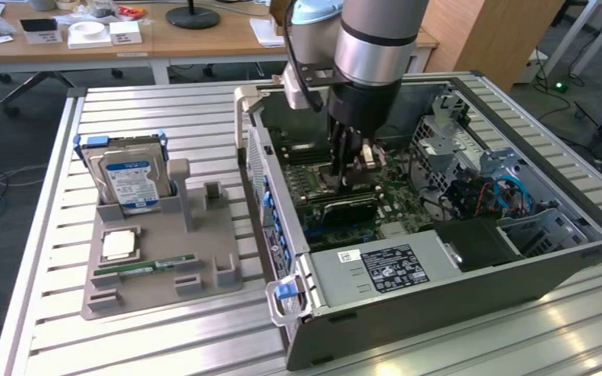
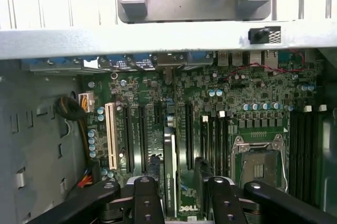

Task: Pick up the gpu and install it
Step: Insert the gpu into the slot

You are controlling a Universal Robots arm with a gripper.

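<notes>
The gpu (image 2: 169, 174) stands on its thin edge between my two fingers, a slim dark card seen edge-on, upright over the motherboard (image 2: 210, 113) inside the open computer case (image 1: 552, 258). My gripper (image 2: 177, 195) does not hold the gpu, the fingers (image 2: 146, 197) partly spread, wider than the card's thickness. In the exterior view, the gpu (image 1: 345, 205) sits low in the case beneath my gripper (image 1: 349, 176), its long edge running along the board. I cannot tell whether its bottom edge is fully seated in a slot.

Beside the gpu, long black expansion slots (image 2: 188, 137) run parallel to it on either side, with narrow strips of green board between them. A white slot (image 2: 110, 135) lies farther off on the same side as a bundle of yellow and black cables (image 2: 79, 116). On the other side of the gpu, the bare silver processor socket (image 2: 259, 162) lies near, and past it the dark memory slots (image 2: 301, 150).

The case hems the gpu in: its rear wall with the port row (image 2: 158, 61) stands beyond the card's far end, and the power supply (image 1: 379, 270) with its label closes the near corner in the exterior view. The drive cage (image 1: 458, 141) with blue cables (image 1: 510, 192) fills the side toward the exterior view's right. The case top is open above the gpu, where my arm (image 1: 379, 39) comes down.

Outside the case, toward the exterior view's left, a grey parts tray (image 1: 160, 266) rests on the slatted metal table (image 1: 154, 117), holding an upright hard drive (image 1: 132, 182) and a green memory stick (image 1: 146, 265).
</notes>
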